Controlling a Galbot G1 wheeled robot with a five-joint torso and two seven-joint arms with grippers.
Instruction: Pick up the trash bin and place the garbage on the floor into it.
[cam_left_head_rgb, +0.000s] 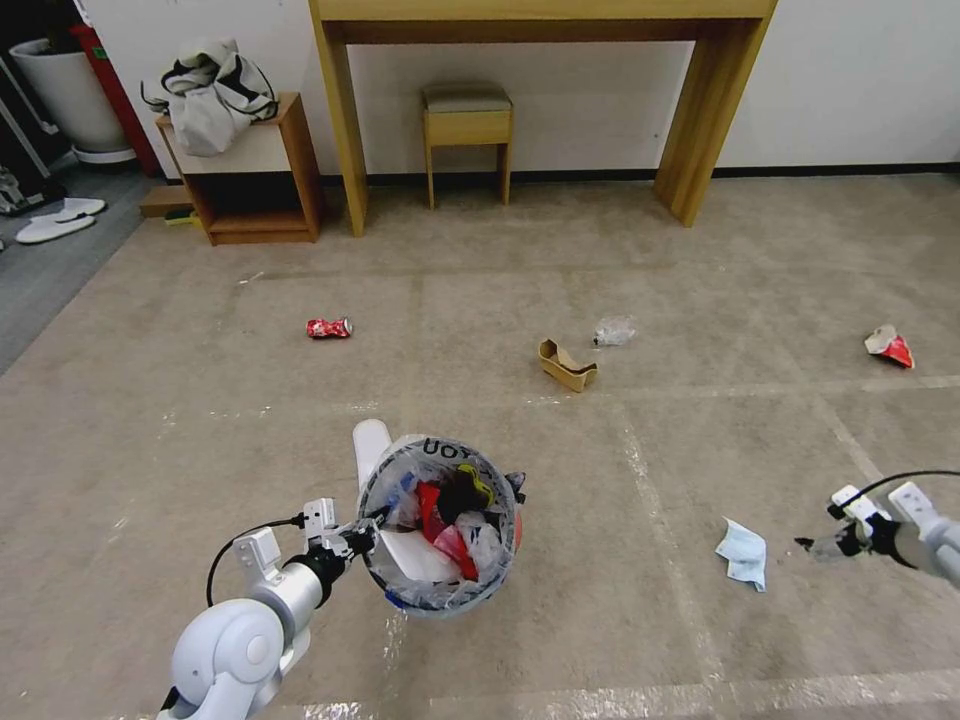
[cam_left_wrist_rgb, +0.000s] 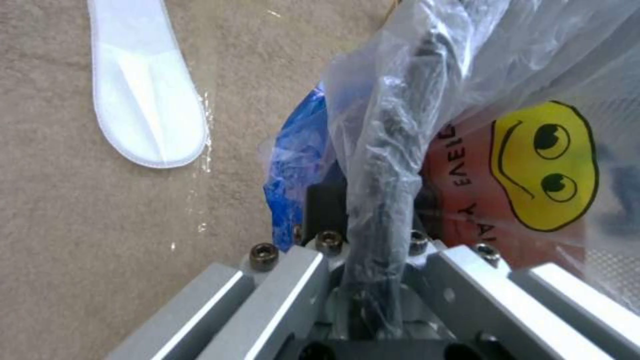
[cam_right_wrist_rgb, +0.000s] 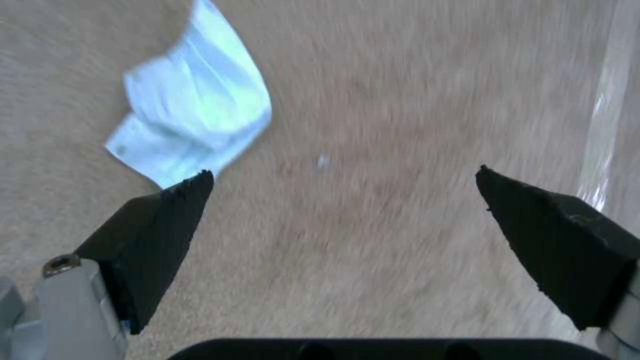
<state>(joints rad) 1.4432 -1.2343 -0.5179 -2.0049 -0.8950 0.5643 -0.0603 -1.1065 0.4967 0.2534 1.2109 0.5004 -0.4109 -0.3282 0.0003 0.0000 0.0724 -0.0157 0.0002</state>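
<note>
Head view looks down on beige carpet floor (cam_left_head_rgb: 620, 520) crossed by shiny tape lines. The left hand (cam_left_head_rgb: 362, 535) is clamped on the rim of the trash bin (cam_left_head_rgb: 440, 590), pinching the clear liner bag over the edge; the left wrist view shows the bag's plastic bunched between its jaws. The bin already holds a heap of litter, red and white scraps among them, though what each piece is cannot be made out.

Still lying on the carpet: a white slipper (cam_left_head_rgb: 368, 445) touching the bin's far side, a red soda can (cam_left_head_rgb: 329, 327), a cardboard scrap (cam_left_head_rgb: 566, 365), a clear plastic wad (cam_left_head_rgb: 613, 330), a red foil wrapper (cam_left_head_rgb: 890, 346) and a blue face mask (cam_left_head_rgb: 743, 553). The right hand (cam_right_wrist_rgb: 343, 187) hangs spread wide and empty just beside the mask. By my judgement, roughly half remains.
</note>
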